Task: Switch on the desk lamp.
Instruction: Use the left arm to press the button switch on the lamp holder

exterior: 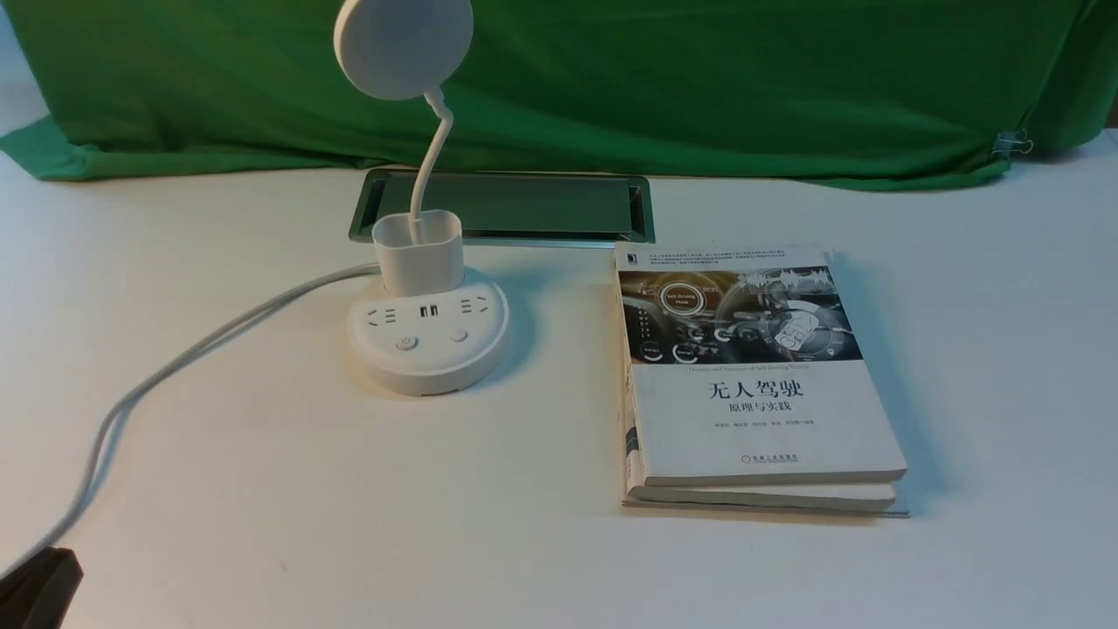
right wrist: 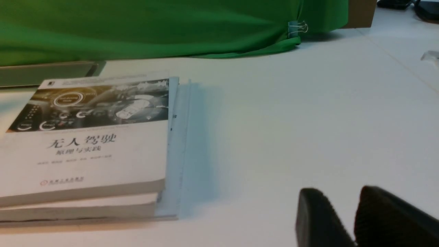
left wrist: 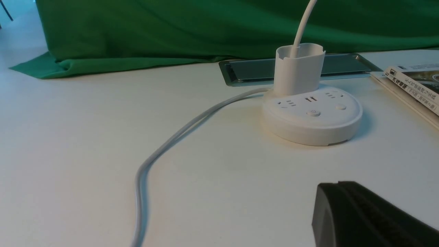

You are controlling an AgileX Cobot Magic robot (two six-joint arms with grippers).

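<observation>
So the lamp (exterior: 428,349) sits upper left in the front view, buttons facing the robot. Left hand (left wrist: 337,183) is the nearer one, fingers together and nothing in them; base is ahead of it and toward frame centre, neck upright. Right hand (right wrist: 339,192) is parted a bit. One button (exterior: 406,343) has a power symbol, probably the target. Top book (exterior: 769,419) reads 无人驾驶, "Self-Driving Mode" above.
</observation>
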